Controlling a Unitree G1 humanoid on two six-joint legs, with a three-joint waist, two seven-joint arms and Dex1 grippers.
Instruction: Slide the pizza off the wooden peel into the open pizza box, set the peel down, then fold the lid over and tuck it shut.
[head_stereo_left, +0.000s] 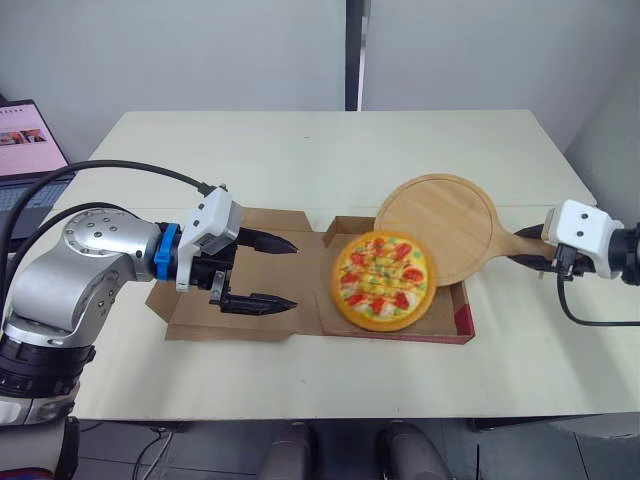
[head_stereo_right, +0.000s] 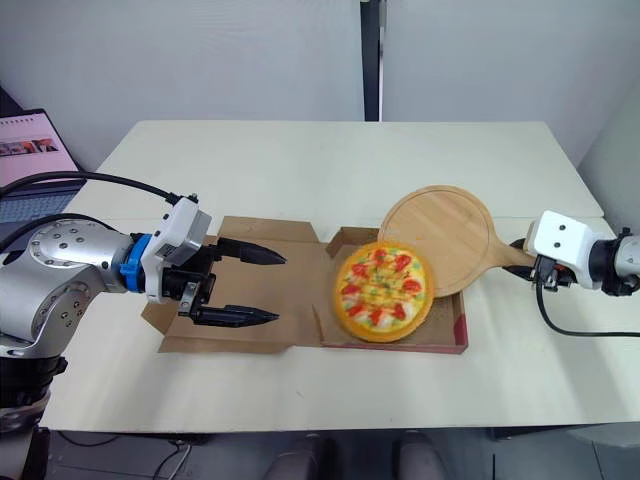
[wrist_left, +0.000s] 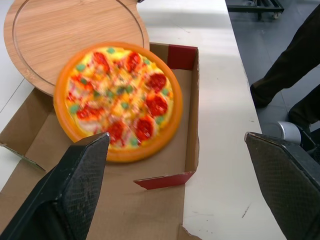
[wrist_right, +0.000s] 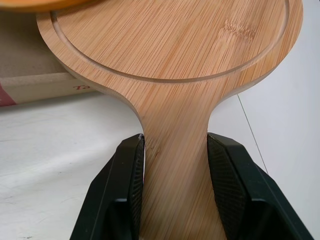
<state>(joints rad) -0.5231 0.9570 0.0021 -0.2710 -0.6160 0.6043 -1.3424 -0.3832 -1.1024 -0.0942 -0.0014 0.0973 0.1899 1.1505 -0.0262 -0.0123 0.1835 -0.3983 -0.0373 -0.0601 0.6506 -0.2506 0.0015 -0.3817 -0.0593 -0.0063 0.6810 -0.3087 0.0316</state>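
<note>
The pizza lies in the tray of the open cardboard box, its far edge leaning on the round wooden peel. The peel is tilted, its front rim resting over the box's far right wall. My right gripper is shut on the peel's handle at the right of the table. My left gripper hovers open over the flat box lid, fingers pointing right toward the pizza.
A laptop sits off the table's far left corner. A person's dark trouser legs stand beside the table in the left wrist view. Bare tabletop stretches behind the box.
</note>
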